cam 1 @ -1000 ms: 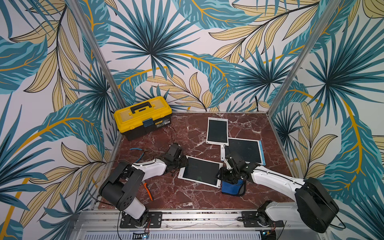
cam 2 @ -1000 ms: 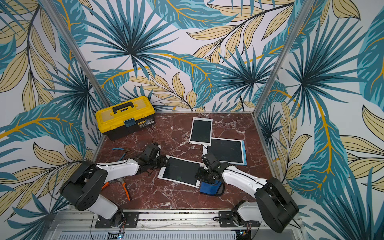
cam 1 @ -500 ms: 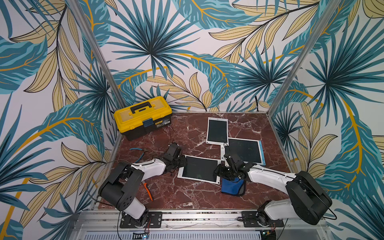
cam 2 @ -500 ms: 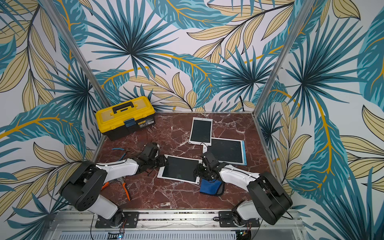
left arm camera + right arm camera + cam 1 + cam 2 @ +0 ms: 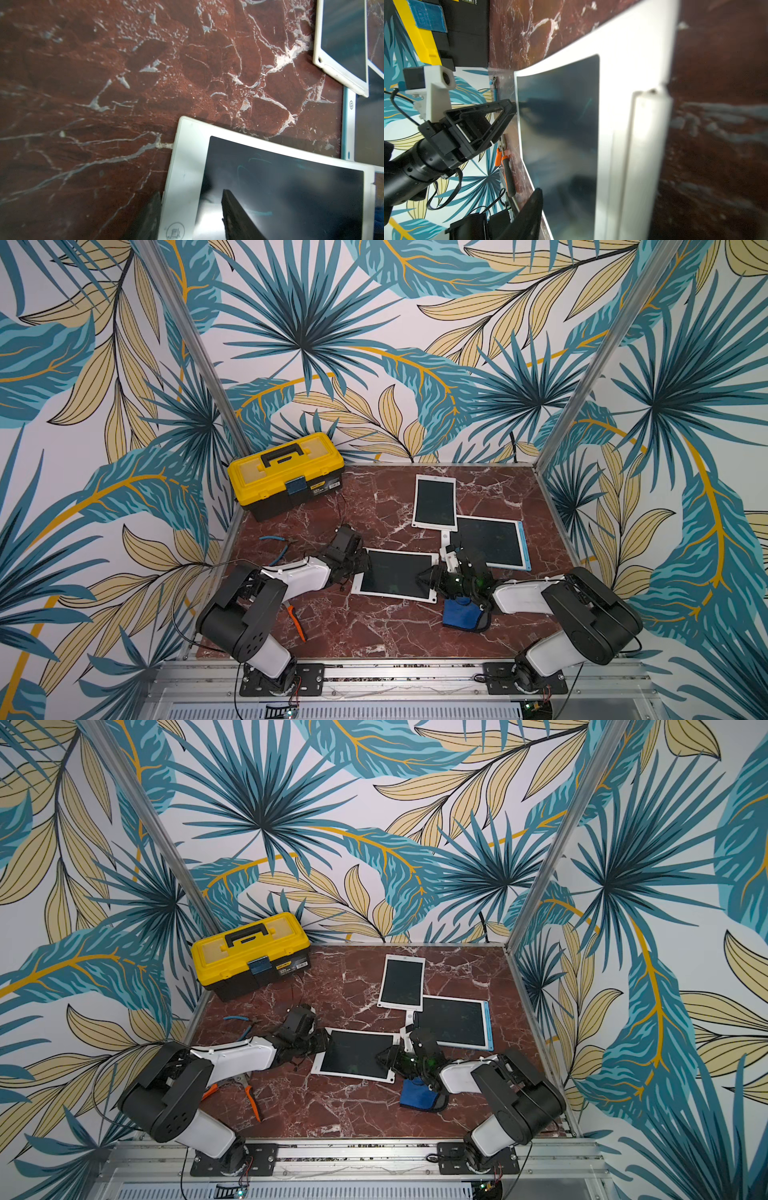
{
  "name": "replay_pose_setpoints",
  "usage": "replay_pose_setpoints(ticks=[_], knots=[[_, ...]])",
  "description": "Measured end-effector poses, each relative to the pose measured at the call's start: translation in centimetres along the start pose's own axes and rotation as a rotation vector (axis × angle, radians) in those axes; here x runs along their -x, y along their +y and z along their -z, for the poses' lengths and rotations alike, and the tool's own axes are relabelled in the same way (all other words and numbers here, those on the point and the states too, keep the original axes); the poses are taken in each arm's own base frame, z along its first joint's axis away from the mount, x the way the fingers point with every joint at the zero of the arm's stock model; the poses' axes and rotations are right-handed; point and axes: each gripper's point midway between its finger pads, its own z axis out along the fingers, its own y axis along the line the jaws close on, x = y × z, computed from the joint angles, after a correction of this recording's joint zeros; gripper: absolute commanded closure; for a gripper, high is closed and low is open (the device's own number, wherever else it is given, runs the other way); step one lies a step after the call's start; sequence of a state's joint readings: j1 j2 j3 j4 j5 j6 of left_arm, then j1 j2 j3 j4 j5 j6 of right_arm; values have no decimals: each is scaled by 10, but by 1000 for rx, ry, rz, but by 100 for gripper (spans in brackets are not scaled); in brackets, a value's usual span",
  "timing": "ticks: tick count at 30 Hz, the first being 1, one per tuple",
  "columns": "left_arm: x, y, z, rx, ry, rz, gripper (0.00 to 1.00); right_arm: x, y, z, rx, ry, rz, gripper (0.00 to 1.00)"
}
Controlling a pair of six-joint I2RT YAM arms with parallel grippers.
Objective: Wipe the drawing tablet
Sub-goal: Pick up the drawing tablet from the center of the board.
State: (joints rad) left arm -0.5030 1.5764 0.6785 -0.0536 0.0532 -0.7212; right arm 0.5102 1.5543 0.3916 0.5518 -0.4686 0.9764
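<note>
The near drawing tablet (image 5: 395,572) (image 5: 357,1054) lies flat on the red marble table, white-framed with a dark screen carrying faint teal strokes (image 5: 291,187). My left gripper (image 5: 362,565) (image 5: 192,218) is open at its left short end. One finger sits just off the edge and the other over the screen. My right gripper (image 5: 428,577) is open at the tablet's right end (image 5: 560,124). Only one of its fingers (image 5: 529,214) shows in the wrist view, over the tablet's long edge. A blue cloth (image 5: 459,612) (image 5: 417,1096) lies on the table under the right wrist, not held.
Two more tablets lie behind, one white (image 5: 434,502) and one blue-edged (image 5: 490,541) that it overlaps. A yellow toolbox (image 5: 286,472) stands at the back left. Blue pliers (image 5: 274,541) and orange-handled pliers (image 5: 297,620) lie by the left arm.
My right gripper has slid a little to the left onto the tablet's right end, and the right arm's elbow has swung inward. The near tablet has turned a little, its right end swinging toward the back; the left arm and cloth have hardly moved.
</note>
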Motion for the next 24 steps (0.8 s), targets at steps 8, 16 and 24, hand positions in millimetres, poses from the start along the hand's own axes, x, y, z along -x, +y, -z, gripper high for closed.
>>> replay_pose_setpoints(ticks=[8,16,24], knots=[[-1,-1,0,-8,4,0,50,-8,3,1,-1,51,-12,53],[-3,-4,1,-21,13,-12,51,2,27,19,-56,50,44,59],[-15,-8,7,-51,54,-21,51,5,40,30,-83,55,82,64]])
